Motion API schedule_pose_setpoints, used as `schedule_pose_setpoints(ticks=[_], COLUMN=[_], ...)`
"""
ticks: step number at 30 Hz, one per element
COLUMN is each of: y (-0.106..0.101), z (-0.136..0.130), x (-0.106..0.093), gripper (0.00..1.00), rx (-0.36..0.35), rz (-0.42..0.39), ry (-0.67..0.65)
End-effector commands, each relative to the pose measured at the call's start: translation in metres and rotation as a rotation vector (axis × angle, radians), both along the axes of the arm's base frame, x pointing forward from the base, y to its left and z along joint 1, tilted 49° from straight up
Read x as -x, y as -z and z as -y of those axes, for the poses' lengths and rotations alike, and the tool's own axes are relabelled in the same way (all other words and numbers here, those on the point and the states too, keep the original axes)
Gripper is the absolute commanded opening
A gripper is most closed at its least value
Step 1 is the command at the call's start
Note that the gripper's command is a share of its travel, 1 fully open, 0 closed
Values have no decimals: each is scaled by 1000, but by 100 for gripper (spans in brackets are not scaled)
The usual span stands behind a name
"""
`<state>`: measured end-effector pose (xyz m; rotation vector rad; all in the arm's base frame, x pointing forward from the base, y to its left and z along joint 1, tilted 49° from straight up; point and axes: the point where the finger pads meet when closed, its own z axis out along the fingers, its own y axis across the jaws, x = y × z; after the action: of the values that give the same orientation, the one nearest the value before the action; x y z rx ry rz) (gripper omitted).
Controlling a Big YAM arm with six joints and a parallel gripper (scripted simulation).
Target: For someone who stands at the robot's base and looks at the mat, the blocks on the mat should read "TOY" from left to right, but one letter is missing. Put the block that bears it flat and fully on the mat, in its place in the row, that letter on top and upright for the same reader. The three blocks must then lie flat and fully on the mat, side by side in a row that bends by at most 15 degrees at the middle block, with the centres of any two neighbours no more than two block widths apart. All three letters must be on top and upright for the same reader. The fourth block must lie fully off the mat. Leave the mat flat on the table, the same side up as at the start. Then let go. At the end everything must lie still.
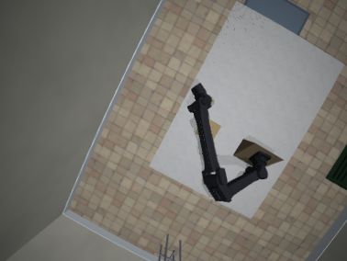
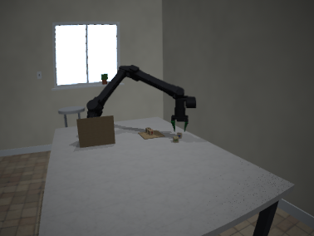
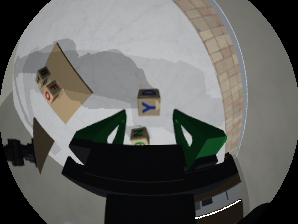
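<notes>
Y block (image 3: 149,102) on table, ahead of open gripper (image 3: 149,113), betw. fingertip lines; N block (image 3: 140,136) nearer, partly hidden; mat (image 3: 70,95) w/ 2 blocks off to left.

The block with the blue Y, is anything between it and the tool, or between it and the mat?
The N block stands between the Y block and the open tool; nothing visible stands between the Y block and the mat.

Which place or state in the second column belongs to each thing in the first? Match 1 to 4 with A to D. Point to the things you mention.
1. Block with the blue Y (image 2: 179,135) (image 3: 149,107)
2. Mat (image 1: 215,127) (image 2: 145,135) (image 3: 70,104)
3. Gripper (image 2: 179,130) (image 3: 149,113)
4. Potted plant (image 2: 104,79)

A. At the window (image 2: 71,54)
B. Open, above the table (image 1: 271,73) (image 2: 125,179) (image 3: 130,35)
C. Under two blocks (image 2: 149,131) (image 3: 48,86)
D. On the table, off the mat

Pairs: 1-D, 2-C, 3-B, 4-A
</notes>
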<state>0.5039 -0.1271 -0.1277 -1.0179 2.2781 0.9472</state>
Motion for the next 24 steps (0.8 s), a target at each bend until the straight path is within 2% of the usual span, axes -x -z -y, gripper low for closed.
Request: schedule_pose_setpoints(ticks=[1, 17, 24], y=[-6, -5, 5], z=[-4, -5, -10], x=[-10, -10, -4], gripper=[63, 63, 63], rx=[8, 8, -2], rz=[21, 20, 2], ry=[-4, -4, -4])
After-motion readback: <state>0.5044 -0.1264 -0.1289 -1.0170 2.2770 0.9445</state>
